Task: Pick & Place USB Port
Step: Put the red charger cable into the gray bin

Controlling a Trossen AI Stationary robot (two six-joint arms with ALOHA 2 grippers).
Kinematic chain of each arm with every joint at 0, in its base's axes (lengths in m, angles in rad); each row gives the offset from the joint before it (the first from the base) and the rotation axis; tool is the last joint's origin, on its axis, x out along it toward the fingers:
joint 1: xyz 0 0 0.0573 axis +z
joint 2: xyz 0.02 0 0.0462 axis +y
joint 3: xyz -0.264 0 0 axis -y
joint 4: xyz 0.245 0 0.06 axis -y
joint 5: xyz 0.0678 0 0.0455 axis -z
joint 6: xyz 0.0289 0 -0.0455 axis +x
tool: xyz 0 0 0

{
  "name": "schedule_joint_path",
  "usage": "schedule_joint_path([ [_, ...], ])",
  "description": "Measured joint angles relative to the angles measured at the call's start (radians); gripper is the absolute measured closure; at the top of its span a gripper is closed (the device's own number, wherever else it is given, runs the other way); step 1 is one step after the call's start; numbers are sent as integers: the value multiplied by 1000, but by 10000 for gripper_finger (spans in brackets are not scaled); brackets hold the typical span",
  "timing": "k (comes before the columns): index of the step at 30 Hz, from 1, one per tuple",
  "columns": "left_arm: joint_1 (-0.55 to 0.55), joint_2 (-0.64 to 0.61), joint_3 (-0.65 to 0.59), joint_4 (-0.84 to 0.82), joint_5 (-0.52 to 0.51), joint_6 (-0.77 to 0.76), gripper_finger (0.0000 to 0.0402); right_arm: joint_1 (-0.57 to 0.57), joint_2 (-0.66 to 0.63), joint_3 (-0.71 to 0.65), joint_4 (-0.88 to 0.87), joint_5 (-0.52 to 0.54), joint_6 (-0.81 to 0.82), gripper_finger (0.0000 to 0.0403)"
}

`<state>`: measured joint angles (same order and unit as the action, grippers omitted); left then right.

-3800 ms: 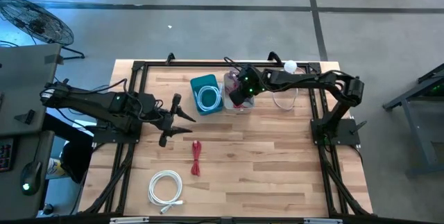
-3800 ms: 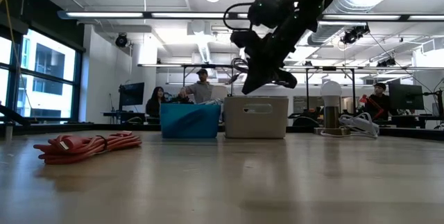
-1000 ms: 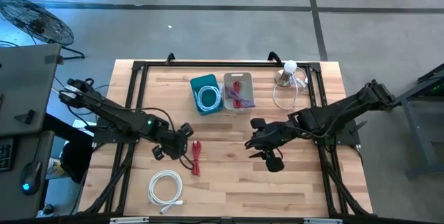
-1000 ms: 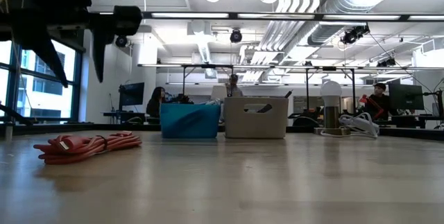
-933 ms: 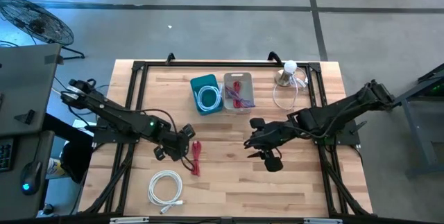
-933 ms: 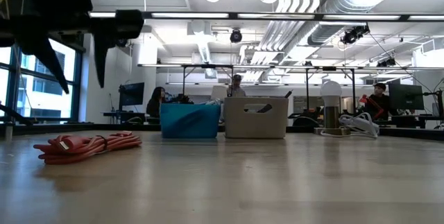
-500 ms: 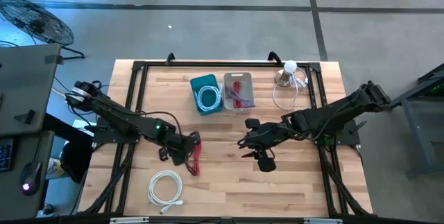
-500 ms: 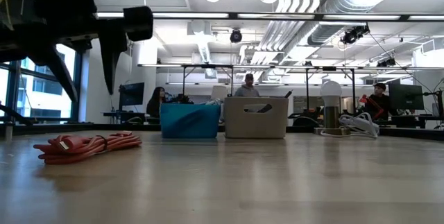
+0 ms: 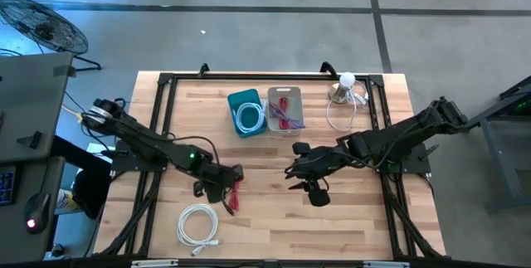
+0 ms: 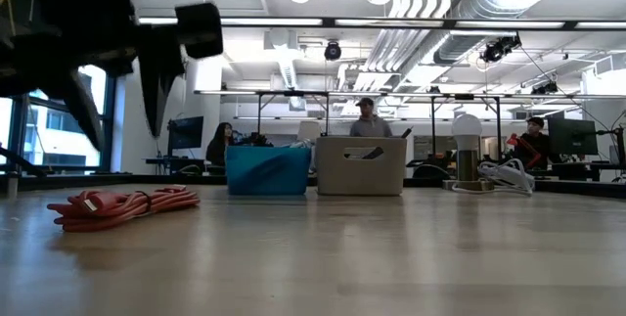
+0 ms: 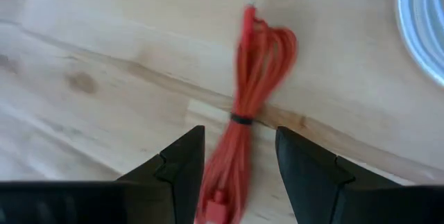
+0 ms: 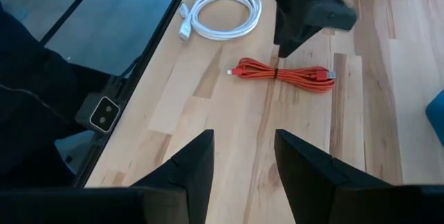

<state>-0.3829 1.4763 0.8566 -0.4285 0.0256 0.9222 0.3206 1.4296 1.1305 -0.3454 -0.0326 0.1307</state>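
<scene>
The left gripper [image 11: 239, 175] is hovering with its fingers partly open right over the red cable [image 11: 248, 113] lying bundled on the wooden table [image 9: 274, 210] (the cable running between the two fingers), while the right gripper [image 9: 292, 168] is waiting open mid-table.

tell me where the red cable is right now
In the high view the red cable lies left of the table's middle, under the left gripper, just above the white cable coil.
</scene>
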Motion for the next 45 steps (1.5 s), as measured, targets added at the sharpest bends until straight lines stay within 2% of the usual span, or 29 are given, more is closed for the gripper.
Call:
schedule_joint_path([
  [8,-4,68,0,33,-4,24,229,1,0,0,0,-1,0,259],
  [26,-4,72,0,69,-36,24,229,1,-1,0,18,-3,2,259],
  [38,-4,195,3,75,-58,38,230,8,-1,0,21,-4,11,259],
  [40,-3,199,3,75,-58,40,240,8,-1,0,21,-5,11,259],
  [42,-4,200,2,69,-61,40,270,8,-1,0,21,-1,23,259],
  [45,-4,200,1,66,-73,43,356,8,-1,0,21,5,26,259],
])
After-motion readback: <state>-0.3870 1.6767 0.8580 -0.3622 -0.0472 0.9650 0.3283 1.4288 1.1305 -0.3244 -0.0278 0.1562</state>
